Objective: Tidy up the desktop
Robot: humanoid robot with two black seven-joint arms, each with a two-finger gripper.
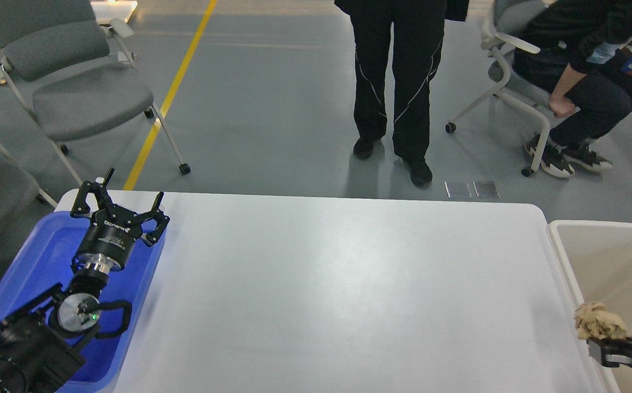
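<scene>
The desktop (337,289) is a large white tabletop with rounded corners, filling the middle of the head view. My left gripper (130,194) is open and empty, held over the far end of the blue tray (37,262) at the left. My right gripper (602,335) shows at the lower right edge, shut on a crumpled brown paper ball (597,321). It holds the ball above the rim between the desktop and the beige-white bin (610,256).
A person in black (397,82) stands just beyond the desk's far edge. A seated person (583,82) is at the back right. Grey chairs (75,82) stand at the back left. A yellow floor line (173,87) runs behind.
</scene>
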